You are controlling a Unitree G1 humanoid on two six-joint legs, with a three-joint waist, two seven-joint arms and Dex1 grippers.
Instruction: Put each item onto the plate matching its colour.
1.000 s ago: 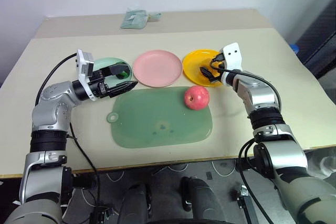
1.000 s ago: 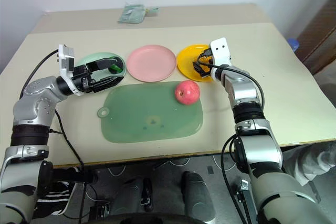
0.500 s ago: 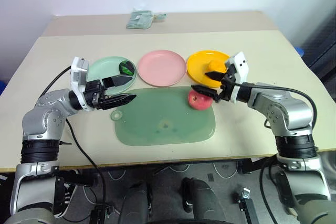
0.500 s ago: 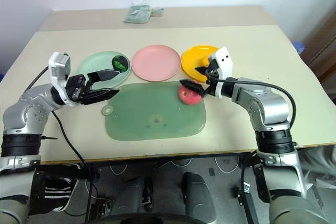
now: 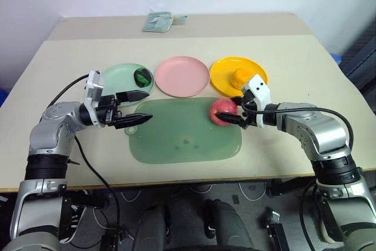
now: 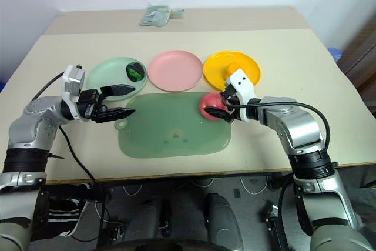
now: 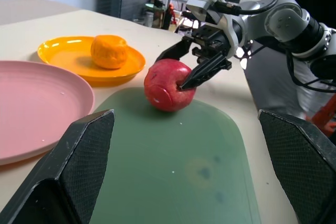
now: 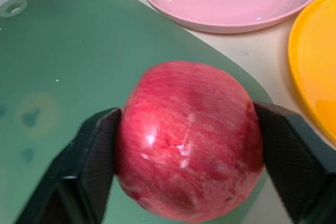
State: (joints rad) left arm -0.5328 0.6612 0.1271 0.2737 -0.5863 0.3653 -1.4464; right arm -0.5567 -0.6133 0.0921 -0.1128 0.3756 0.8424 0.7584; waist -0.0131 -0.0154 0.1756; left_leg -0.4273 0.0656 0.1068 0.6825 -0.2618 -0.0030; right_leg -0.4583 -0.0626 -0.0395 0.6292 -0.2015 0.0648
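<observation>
A red apple (image 5: 222,111) sits at the right end of the green cutting mat (image 5: 182,139). My right gripper (image 5: 228,113) is shut on it, one finger (image 8: 97,150) pressed to each side. The pink plate (image 5: 185,76) just behind the mat is bare. A bumpy orange fruit (image 5: 239,76) rests on the yellow plate (image 5: 223,82). A dark green item (image 5: 141,76) lies on the mint green plate (image 5: 117,77). Over the mat's left end, beside the green plate, my left gripper (image 5: 147,106) stands open and holds nothing.
A folded greenish cloth (image 5: 157,20) lies at the back of the table. The three plates stand in a row close behind the mat. Bare tabletop (image 5: 294,57) stretches to the right of the yellow plate and in front of the mat.
My right gripper left the yellow plate, came back to the apple with its fingers open, and has closed on it. My left gripper drew back slightly.
</observation>
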